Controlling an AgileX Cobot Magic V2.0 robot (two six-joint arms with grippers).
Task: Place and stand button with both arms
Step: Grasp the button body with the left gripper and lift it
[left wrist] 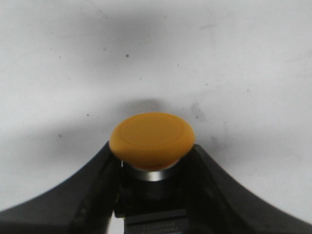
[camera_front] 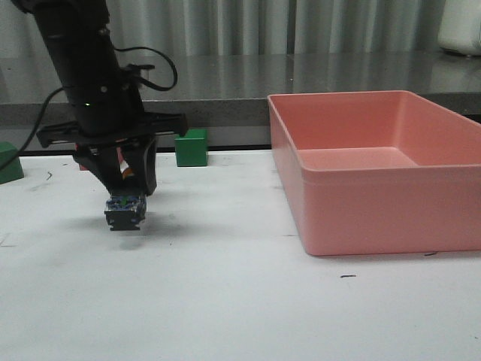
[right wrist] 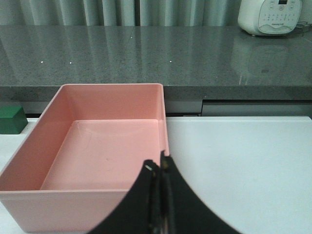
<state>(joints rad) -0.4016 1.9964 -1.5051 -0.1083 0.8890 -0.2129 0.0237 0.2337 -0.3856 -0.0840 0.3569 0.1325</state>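
The button (left wrist: 151, 139) has a yellow-orange mushroom cap, a silver collar and a black body. My left gripper (left wrist: 152, 155) is shut on its body, with the cap up between the fingers. In the front view the left gripper (camera_front: 126, 189) hangs over the left part of the white table (camera_front: 225, 301). The button's black blocky end (camera_front: 124, 210) sticks out below the fingers, close above the table. I cannot tell whether it touches. My right gripper (right wrist: 160, 168) is shut and empty, near the pink bin's front right corner. It is out of the front view.
A large pink bin (camera_front: 353, 203) stands on the right of the table and also shows in the right wrist view (right wrist: 29, 202). A green cube (camera_front: 192, 147) sits behind the left gripper, another (camera_front: 7, 162) at the far left edge. A grey counter (camera_front: 301, 83) runs behind.
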